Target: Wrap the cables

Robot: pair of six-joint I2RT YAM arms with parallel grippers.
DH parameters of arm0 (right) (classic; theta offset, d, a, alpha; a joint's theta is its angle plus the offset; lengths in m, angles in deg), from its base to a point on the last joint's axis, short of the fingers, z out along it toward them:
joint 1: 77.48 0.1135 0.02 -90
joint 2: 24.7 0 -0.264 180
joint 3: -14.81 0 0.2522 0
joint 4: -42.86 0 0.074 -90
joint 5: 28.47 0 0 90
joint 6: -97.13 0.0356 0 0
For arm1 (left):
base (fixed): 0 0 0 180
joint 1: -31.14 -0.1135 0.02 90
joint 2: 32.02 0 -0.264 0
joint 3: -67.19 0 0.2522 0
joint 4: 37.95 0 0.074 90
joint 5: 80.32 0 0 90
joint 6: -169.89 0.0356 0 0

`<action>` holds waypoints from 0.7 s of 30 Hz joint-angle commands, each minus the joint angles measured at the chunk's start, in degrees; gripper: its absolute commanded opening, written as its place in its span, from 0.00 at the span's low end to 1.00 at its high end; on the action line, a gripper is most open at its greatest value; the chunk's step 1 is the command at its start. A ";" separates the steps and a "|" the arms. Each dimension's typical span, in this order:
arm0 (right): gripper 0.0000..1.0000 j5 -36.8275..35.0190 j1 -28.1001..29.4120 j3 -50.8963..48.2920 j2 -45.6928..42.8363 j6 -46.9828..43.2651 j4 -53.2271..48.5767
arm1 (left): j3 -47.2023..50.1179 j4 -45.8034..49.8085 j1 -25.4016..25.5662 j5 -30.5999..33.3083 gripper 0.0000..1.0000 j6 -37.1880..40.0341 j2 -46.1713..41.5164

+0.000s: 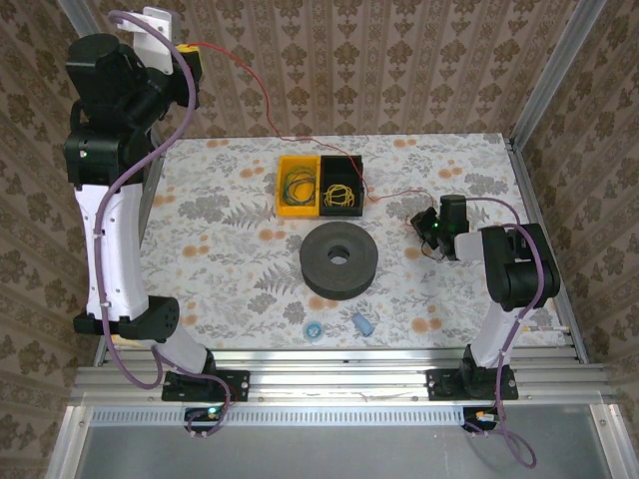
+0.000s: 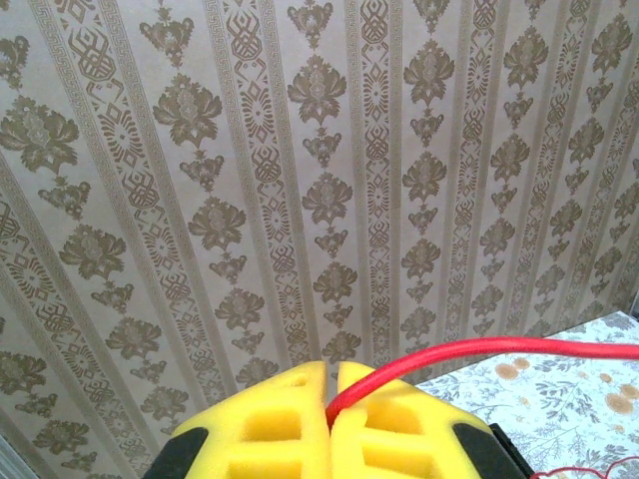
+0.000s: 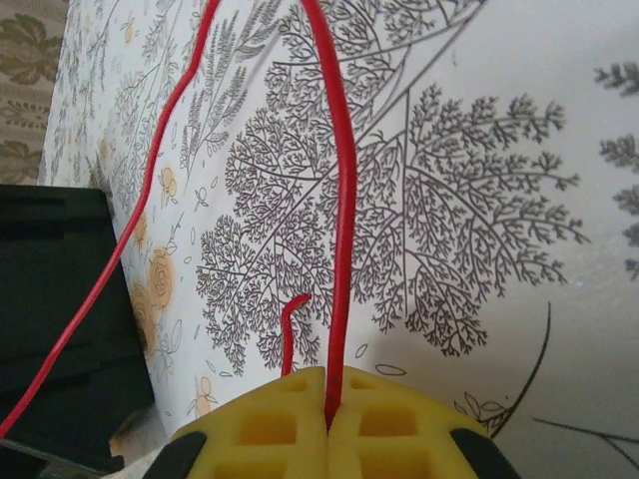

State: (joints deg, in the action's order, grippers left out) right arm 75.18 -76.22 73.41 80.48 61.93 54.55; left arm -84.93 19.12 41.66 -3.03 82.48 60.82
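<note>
The cable is a thin red wire running from my raised left gripper at the back left, down past the bins to my right gripper low over the table. In the left wrist view the yellow fingers are shut on the cable, which leaves to the right. My right gripper is shut on the cable too. A short loose end sticks out beside it. The dark grey spool lies flat mid-table, apart from both grippers.
A yellow bin and a black bin holding coiled wires stand behind the spool. The black bin is close on the left in the right wrist view. Two small blue items lie near the front edge.
</note>
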 commanded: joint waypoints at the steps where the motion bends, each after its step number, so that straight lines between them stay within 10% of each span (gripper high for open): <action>1: 0.00 -2.37 -0.73 0.61 -2.10 -3.29 -3.03 | -1.91 0.54 0.25 1.71 0.00 1.94 -2.02; 13: 0.00 7.20 -8.52 29.83 0.37 -34.40 -45.42 | -3.36 2.24 -14.60 1.17 0.00 0.88 -8.36; 21: 0.00 -8.78 -9.14 45.89 5.26 -56.00 -67.13 | -1.65 0.68 -24.45 -2.30 0.00 -2.10 -11.09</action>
State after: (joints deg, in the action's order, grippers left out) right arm 75.29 -84.92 117.82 82.76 17.34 1.70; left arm -86.60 22.07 19.57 -3.51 82.70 50.52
